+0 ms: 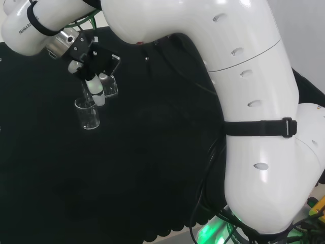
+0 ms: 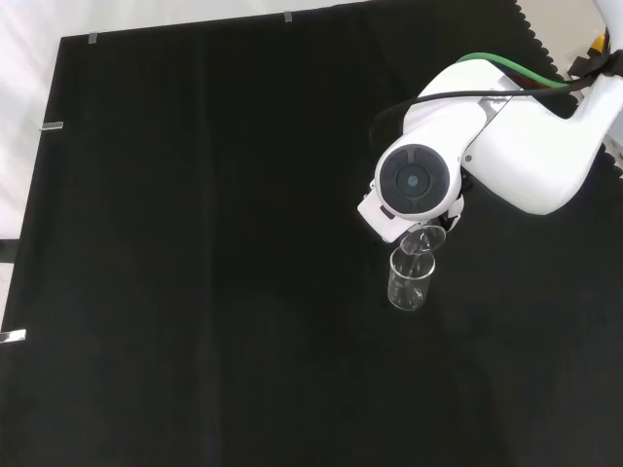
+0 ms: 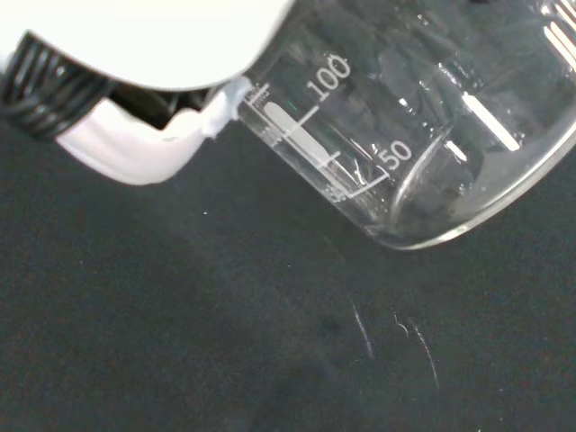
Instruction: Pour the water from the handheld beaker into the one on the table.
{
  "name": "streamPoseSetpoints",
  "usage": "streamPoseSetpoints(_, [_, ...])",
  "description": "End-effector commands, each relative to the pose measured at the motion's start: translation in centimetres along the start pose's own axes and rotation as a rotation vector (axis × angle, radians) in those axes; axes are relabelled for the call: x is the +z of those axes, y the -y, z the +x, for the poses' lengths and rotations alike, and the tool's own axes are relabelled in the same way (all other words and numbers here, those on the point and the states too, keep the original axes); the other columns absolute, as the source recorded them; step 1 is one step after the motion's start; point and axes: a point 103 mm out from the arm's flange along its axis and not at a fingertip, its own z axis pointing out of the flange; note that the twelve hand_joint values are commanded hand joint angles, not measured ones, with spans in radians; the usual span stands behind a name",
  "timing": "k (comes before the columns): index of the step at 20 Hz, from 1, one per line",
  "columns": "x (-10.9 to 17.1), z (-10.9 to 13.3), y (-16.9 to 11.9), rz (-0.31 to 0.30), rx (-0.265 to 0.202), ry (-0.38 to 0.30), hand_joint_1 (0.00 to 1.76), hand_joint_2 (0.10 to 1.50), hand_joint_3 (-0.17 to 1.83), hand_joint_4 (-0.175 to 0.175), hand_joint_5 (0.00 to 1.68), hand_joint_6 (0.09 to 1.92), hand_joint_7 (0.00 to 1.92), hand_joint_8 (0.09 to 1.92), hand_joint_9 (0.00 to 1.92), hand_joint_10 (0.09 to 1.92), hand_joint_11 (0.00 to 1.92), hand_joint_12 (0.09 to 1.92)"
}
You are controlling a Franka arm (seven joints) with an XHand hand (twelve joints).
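Clear glass against black cloth makes the ware hard to read; the hand (image 1: 91, 76) has its fingers curled round the handheld beaker (image 1: 108, 85), carried just above and beside the rim of the beaker on the surface (image 1: 87, 113); in the front view the held one (image 2: 421, 239) sits tilted over the mouth of the standing one (image 2: 410, 279); the wrist view has it (image 3: 423, 135) leaning well over, with no water plainly visible in either vessel. The pour appears to be under way or close to done; next likely comes righting the beaker while keeping its lip over the lower rim.
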Motion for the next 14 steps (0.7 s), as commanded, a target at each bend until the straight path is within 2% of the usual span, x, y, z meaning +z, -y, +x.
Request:
streamPoseSetpoints(1, [0.0,-0.04,0.02,0.009,0.008,0.014,1.32,0.73,0.43,-0.175,1.41,0.3,1.53,0.11,1.64,0.09,1.27,0.75])
streamPoseSetpoints(14, [-0.3,0.43,-0.17,0.044,0.006,0.046,1.32,0.73,0.44,-0.175,1.41,0.3,1.52,0.12,1.64,0.09,1.27,0.75])
